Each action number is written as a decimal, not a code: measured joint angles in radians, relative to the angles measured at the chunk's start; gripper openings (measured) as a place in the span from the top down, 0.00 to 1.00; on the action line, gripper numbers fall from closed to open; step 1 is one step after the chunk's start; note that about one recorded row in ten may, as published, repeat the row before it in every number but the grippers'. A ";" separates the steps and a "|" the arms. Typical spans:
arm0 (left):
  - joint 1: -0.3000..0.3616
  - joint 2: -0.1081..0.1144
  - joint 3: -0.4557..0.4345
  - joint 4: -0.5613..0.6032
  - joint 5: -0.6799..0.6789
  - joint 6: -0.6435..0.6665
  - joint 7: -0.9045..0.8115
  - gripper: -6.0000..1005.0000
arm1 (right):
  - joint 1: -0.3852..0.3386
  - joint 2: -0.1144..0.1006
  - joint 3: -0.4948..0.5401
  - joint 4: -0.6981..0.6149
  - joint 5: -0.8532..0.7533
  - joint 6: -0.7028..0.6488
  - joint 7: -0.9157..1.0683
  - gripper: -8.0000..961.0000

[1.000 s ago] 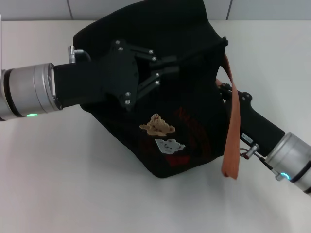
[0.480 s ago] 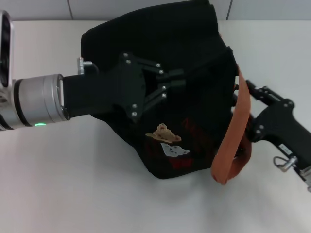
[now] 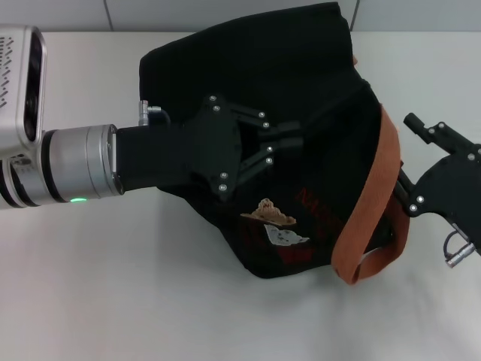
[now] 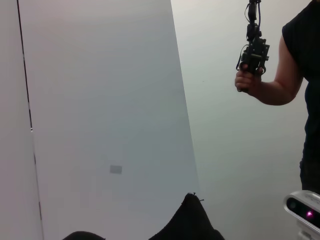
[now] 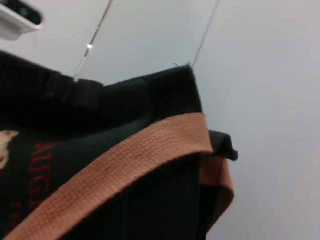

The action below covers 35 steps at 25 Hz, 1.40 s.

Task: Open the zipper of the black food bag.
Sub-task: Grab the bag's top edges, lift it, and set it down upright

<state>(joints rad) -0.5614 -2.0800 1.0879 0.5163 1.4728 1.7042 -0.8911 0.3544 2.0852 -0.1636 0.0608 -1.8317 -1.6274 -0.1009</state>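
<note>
The black food bag (image 3: 301, 83) lies tipped on the white table (image 3: 113, 301), its bear pictures (image 3: 274, 218) and reddish lettering facing up. My left gripper (image 3: 294, 139) reaches in from the left across the bag's upper part, its fingers pinched together on the black fabric. I cannot make out the zipper against the black cloth. An orange-brown strap (image 3: 376, 203) loops down the bag's right side. My right gripper (image 3: 406, 154) stands open just right of that strap, off the bag. The right wrist view shows the strap (image 5: 140, 155) and the bag (image 5: 125, 100) close up.
A white box-shaped device (image 3: 19, 83) is attached to my left arm. The left wrist view shows a pale wall, a corner of the bag (image 4: 192, 222), and a person (image 4: 300, 65) holding a hand controller (image 4: 252, 47) far off.
My left gripper and the bag have shifted to the right together. My right gripper has drawn back to the right, away from the bag's side, and the strap now bulges into a loop.
</note>
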 joint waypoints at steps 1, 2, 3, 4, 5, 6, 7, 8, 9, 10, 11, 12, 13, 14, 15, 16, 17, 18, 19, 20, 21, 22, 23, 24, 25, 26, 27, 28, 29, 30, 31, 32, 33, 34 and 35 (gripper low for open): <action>-0.001 0.000 0.000 -0.008 0.000 -0.002 0.000 0.91 | -0.003 -0.002 -0.003 -0.005 -0.003 -0.007 -0.043 0.51; -0.001 0.000 0.000 -0.008 0.000 -0.002 0.000 0.91 | -0.003 -0.002 -0.003 -0.005 -0.003 -0.007 -0.043 0.51; -0.001 0.000 0.000 -0.012 0.000 -0.004 0.000 0.91 | -0.004 -0.002 -0.004 -0.010 -0.004 -0.010 -0.059 0.51; -0.002 0.000 0.000 -0.015 -0.001 -0.008 0.000 0.91 | -0.003 -0.002 -0.005 -0.016 -0.005 -0.013 -0.074 0.51; -0.002 0.000 0.001 -0.018 -0.001 -0.011 0.000 0.91 | -0.001 -0.002 -0.005 -0.022 -0.007 -0.015 -0.085 0.51; -0.006 0.000 0.001 -0.027 -0.002 -0.014 0.000 0.91 | 0.004 -0.002 -0.007 -0.027 -0.012 -0.018 -0.094 0.51; -0.006 0.000 0.001 -0.027 -0.002 -0.014 0.000 0.91 | 0.004 -0.002 -0.007 -0.027 -0.012 -0.018 -0.094 0.51; -0.008 0.000 0.003 -0.031 -0.003 -0.014 0.000 0.91 | 0.008 -0.002 -0.007 -0.027 -0.015 -0.018 -0.095 0.51; -0.009 0.000 0.006 -0.033 -0.003 -0.015 0.000 0.91 | 0.013 -0.002 -0.008 -0.028 -0.018 -0.018 -0.095 0.51; -0.010 0.000 0.008 -0.034 -0.003 -0.016 0.000 0.91 | 0.018 -0.002 -0.008 -0.027 -0.020 -0.018 -0.096 0.51; -0.011 0.000 0.015 -0.034 -0.003 -0.020 0.000 0.91 | 0.022 -0.001 -0.008 -0.026 -0.021 -0.018 -0.096 0.51; -0.011 0.000 0.015 -0.034 -0.003 -0.020 0.000 0.91 | 0.028 0.000 -0.008 -0.024 -0.022 -0.018 -0.096 0.51; -0.012 0.000 0.017 -0.035 -0.003 -0.022 0.000 0.91 | 0.033 0.001 -0.007 -0.022 -0.023 -0.015 -0.096 0.51; -0.012 0.000 0.019 -0.035 -0.003 -0.024 0.000 0.91 | 0.039 0.002 -0.007 -0.020 -0.024 -0.011 -0.096 0.51; -0.012 0.000 0.021 -0.036 -0.004 -0.025 0.000 0.91 | 0.046 0.002 -0.007 -0.018 -0.025 -0.005 -0.096 0.51; -0.012 0.000 0.026 -0.037 -0.005 -0.026 0.000 0.91 | 0.058 0.003 -0.007 -0.011 -0.026 0.005 -0.097 0.51; -0.012 0.000 0.026 -0.037 -0.005 -0.026 0.000 0.91 | 0.058 0.003 -0.007 -0.011 -0.026 0.005 -0.097 0.51; -0.012 0.000 0.027 -0.038 -0.005 -0.026 0.000 0.91 | 0.064 0.003 -0.008 -0.007 -0.030 0.010 -0.097 0.51; -0.012 0.000 0.027 -0.040 -0.005 -0.027 0.001 0.91 | 0.071 0.004 -0.008 -0.003 -0.035 0.015 -0.097 0.51; -0.012 0.000 0.028 -0.042 -0.005 -0.027 0.003 0.91 | 0.075 0.004 -0.008 0.003 -0.041 0.020 -0.097 0.51; -0.012 0.000 0.028 -0.046 -0.007 -0.027 0.008 0.91 | 0.087 0.004 -0.008 0.012 -0.047 0.031 -0.098 0.51; -0.012 0.000 0.028 -0.046 -0.007 -0.027 0.008 0.91 | 0.087 0.004 -0.008 0.012 -0.047 0.031 -0.098 0.51; -0.012 0.000 0.028 -0.047 -0.007 -0.027 0.009 0.91 | 0.093 0.004 -0.009 0.017 -0.049 0.039 -0.099 0.51; -0.012 0.000 0.028 -0.047 -0.007 -0.027 0.009 0.91 | 0.099 0.004 -0.012 0.020 -0.050 0.046 -0.099 0.51; -0.012 0.000 0.028 -0.047 -0.007 -0.027 0.010 0.91 | 0.104 0.004 -0.015 0.023 -0.053 0.052 -0.099 0.51; -0.012 0.000 0.028 -0.047 -0.007 -0.027 0.010 0.91 | 0.113 0.004 -0.020 0.033 -0.064 0.056 -0.099 0.51; -0.012 0.000 0.028 -0.047 -0.007 -0.027 0.010 0.91 | 0.113 0.004 -0.020 0.033 -0.064 0.056 -0.099 0.51; -0.012 0.000 0.027 -0.047 -0.007 -0.027 0.011 0.91 | 0.115 0.004 -0.021 0.036 -0.069 0.057 -0.099 0.51; -0.012 0.000 0.027 -0.047 -0.007 -0.027 0.011 0.91 | 0.117 0.004 -0.021 0.039 -0.071 0.057 -0.099 0.51; -0.012 0.000 0.027 -0.047 -0.007 -0.028 0.011 0.91 | 0.119 0.004 -0.021 0.041 -0.072 0.057 -0.097 0.51; -0.012 0.000 0.027 -0.047 -0.008 -0.028 0.013 0.91 | 0.123 0.004 -0.019 0.047 -0.073 0.057 -0.093 0.51; -0.012 0.000 0.027 -0.047 -0.008 -0.028 0.013 0.91 | 0.123 0.004 -0.019 0.047 -0.073 0.057 -0.093 0.51; -0.012 0.000 0.028 -0.048 -0.008 -0.029 0.015 0.91 | 0.126 0.005 -0.017 0.052 -0.073 0.057 -0.091 0.51; -0.012 0.000 0.028 -0.049 -0.008 -0.029 0.020 0.91 | 0.129 0.005 -0.014 0.057 -0.073 0.057 -0.090 0.51; -0.012 0.000 0.028 -0.049 -0.008 -0.029 0.020 0.91 | 0.130 0.005 -0.011 0.060 -0.073 0.056 -0.089 0.51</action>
<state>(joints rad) -0.5736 -2.0800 1.1155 0.4673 1.4648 1.6753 -0.8708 0.4847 2.0899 -0.1748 0.1206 -1.9044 -1.5709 -0.1901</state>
